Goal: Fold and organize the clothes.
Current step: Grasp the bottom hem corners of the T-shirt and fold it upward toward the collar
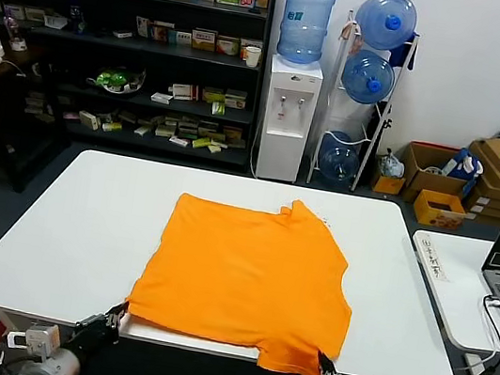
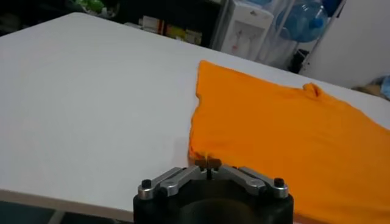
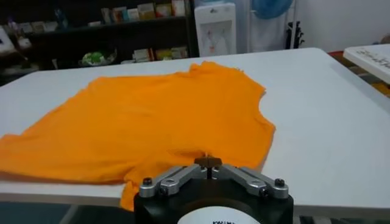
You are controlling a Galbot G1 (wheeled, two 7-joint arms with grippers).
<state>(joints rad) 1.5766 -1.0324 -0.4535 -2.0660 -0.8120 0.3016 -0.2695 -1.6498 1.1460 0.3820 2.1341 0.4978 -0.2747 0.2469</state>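
both grippers, left (image 1: 115, 317) & right (image 1: 324, 369), sit at the table (image 1: 83, 218) near edge, fingers pinched on the orange t-shirt (image 1: 250, 278) hem corner & near sleeve, prob so it lifts evenly for a fold. shirt's flat mid-table.

Even, bright overhead room light; flat white rectangular tabletop (image 1: 83, 218) shows soft sheen, faint shadows. Wrist views soft (backgrounds defocused), head view sharp.

1. One orange T-shirt (image 1: 250, 278) lies on one white table (image 1: 83, 218), beyond both grippers.
2. Two grippers: the left gripper (image 1: 115, 317) and the right gripper (image 1: 324, 369), each pinched on the shirt's near edge.
3. Four blue water jugs (image 1: 305, 23) stand far beyond the grippers.
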